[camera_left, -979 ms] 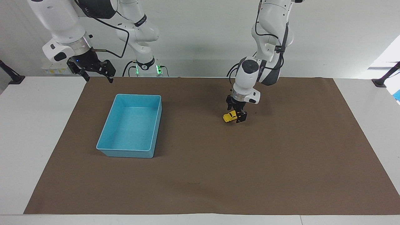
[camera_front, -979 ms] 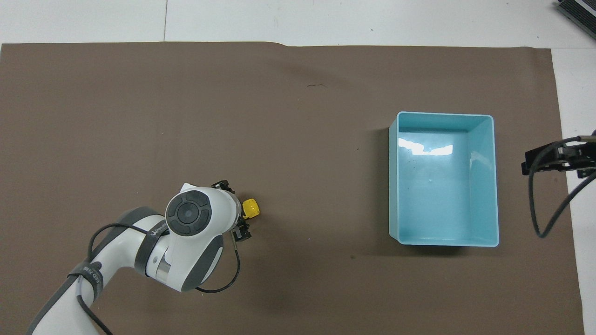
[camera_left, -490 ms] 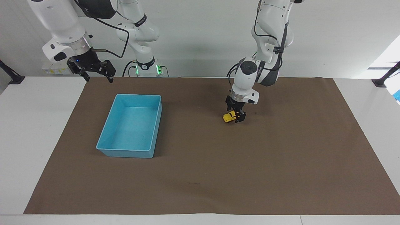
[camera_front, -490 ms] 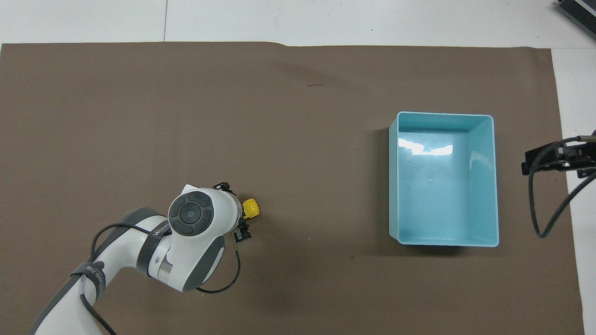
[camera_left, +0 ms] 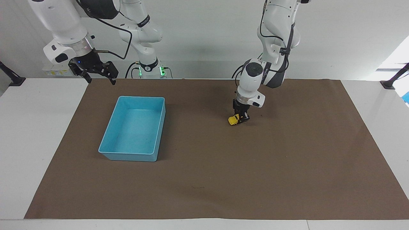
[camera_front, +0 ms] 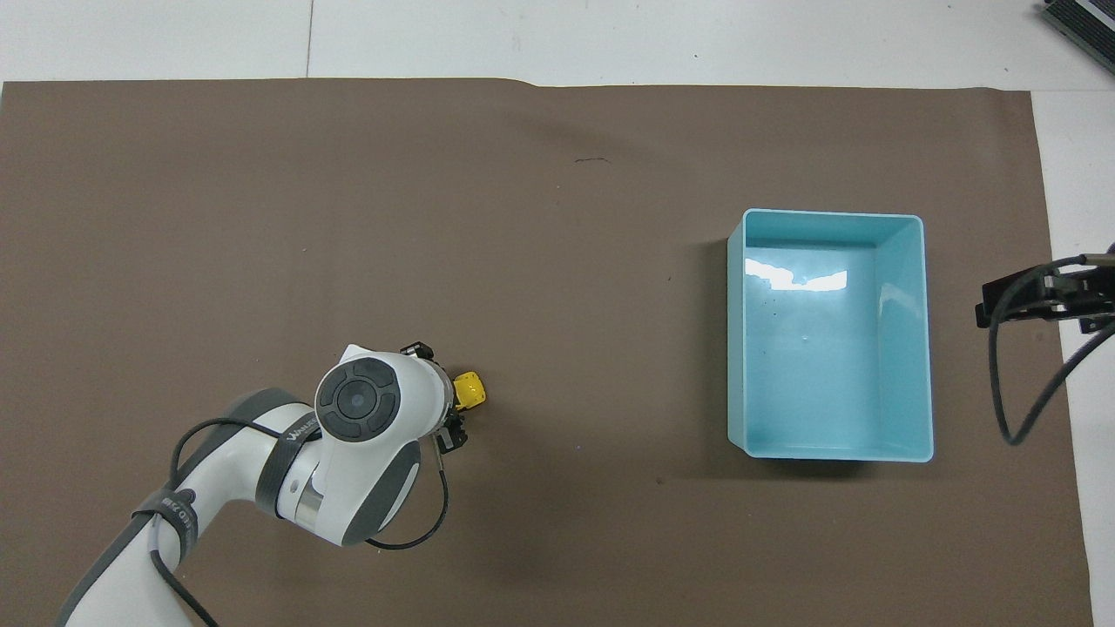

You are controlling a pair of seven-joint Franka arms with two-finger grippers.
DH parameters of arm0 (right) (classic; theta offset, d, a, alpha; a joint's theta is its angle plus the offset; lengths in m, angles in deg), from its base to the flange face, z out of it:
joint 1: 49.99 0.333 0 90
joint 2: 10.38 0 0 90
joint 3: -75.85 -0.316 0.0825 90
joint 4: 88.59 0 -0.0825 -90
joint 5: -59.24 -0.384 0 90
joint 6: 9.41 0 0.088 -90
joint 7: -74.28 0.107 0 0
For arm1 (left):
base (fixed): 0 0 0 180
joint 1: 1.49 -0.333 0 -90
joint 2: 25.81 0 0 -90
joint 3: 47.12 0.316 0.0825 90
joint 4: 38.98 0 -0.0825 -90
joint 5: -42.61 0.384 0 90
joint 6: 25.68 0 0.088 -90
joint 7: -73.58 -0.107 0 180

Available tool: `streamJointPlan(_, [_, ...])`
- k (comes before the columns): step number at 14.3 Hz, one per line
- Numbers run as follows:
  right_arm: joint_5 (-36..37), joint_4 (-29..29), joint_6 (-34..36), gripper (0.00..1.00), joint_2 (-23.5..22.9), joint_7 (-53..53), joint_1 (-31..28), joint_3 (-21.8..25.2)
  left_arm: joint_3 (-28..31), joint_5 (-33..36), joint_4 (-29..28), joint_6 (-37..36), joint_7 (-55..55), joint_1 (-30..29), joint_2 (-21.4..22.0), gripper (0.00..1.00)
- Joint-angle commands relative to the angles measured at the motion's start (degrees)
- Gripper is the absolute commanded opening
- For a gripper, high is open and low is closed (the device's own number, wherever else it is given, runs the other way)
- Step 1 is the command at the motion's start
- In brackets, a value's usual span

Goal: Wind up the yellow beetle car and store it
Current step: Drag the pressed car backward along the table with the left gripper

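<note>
**Left arm down, right arm waiting**

Left arm reaching down from its base at the robots' edge of the worktop, wrist vertical, forearm bent back toward that edge. Left gripper [camera_left: 242, 118] low over the worktop, somewhat toward the left arm's end from the middle, fingers drawn close together, pointing straight down. Right arm waiting, wrist vertical. Right gripper [camera_left: 96, 72] held high above the middle of the right arm's end, fingers spread apart.
</note>
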Motion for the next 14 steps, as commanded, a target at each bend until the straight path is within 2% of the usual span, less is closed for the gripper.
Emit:
streamJointPlan(1, [-0.21,-0.16,0.39,1.00,0.00,-0.04,-0.27,-0.23,0.90,-0.79,-2.65,-0.63,-2.83,-1.21,1.16,0.25])
streamJointPlan(14, [-0.21,-0.16,0.39,1.00,0.00,-0.04,-0.27,-0.23,1.08,-0.70,-3.89,-3.53,-12.93,-13.16,1.25,0.25])
